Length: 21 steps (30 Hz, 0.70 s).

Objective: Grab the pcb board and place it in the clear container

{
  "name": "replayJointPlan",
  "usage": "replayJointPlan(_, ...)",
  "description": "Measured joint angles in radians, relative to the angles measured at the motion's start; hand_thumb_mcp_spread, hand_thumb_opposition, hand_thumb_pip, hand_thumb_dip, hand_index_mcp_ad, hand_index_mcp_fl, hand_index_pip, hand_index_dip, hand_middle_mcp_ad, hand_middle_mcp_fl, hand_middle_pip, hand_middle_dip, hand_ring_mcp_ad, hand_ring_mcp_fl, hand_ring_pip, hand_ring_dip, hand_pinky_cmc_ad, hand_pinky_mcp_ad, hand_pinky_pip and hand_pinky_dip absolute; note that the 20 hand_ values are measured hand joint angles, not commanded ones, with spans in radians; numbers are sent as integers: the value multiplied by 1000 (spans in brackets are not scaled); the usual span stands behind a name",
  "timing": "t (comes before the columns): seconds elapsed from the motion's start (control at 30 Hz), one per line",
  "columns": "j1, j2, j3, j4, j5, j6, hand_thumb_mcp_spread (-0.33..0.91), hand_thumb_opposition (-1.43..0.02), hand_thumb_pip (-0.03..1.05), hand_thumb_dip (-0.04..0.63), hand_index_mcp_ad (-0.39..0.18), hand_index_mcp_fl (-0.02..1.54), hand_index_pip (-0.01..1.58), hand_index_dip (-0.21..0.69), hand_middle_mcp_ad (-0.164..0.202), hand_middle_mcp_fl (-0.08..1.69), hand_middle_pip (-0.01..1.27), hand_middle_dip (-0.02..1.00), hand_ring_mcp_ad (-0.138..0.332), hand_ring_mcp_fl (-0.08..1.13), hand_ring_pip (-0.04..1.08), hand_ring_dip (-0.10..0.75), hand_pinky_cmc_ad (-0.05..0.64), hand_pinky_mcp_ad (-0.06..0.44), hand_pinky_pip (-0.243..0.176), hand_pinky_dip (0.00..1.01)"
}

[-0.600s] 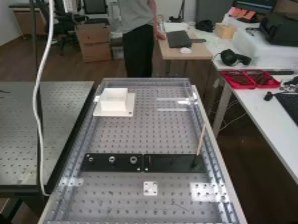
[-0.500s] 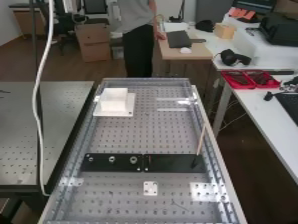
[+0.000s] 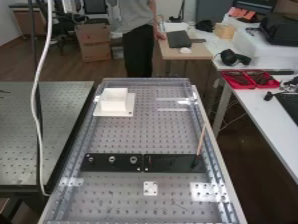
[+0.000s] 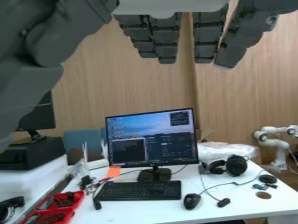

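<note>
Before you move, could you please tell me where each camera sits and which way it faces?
High view: fixed above the near end of the bench, looking down along it at a slant.
Wrist view: on the wrist, looking across a white desk at a monitor and wooden wall; the open hand hangs in.
Shared: red trays and keyboard on that desk.

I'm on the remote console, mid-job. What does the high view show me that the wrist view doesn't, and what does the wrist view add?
High view: the perforated bench top, with the white block on its white base, two dark plates side by side, and a thin stick standing at a slant by the right-hand one.

Wrist view: the hand, fingers uncurled, plus the monitor, mouse and wood-panelled wall.

Both: the red trays, keyboard and white desk.
</note>
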State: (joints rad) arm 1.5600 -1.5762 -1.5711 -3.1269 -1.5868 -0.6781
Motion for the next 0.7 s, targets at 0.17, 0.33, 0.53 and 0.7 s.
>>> replayJointPlan(0.17,0,0,-5,2,-1,2,87,-791,223,7,140,56,79,66,155,26,159,24,262,68,89,-17,297,229,-106,337)
replayJointPlan(0.33,3,-1,-31,21,3,-2,87,-813,232,7,152,58,87,75,157,30,159,26,265,68,89,-14,297,232,-106,335)
replayJointPlan(0.53,5,-1,-98,91,18,2,87,-812,248,3,154,58,87,93,159,30,159,26,265,65,89,-14,298,230,-112,354)
replayJointPlan(0.7,1,0,-160,155,40,13,87,-812,284,7,155,58,87,119,168,30,159,26,265,72,89,-14,295,244,-124,365)
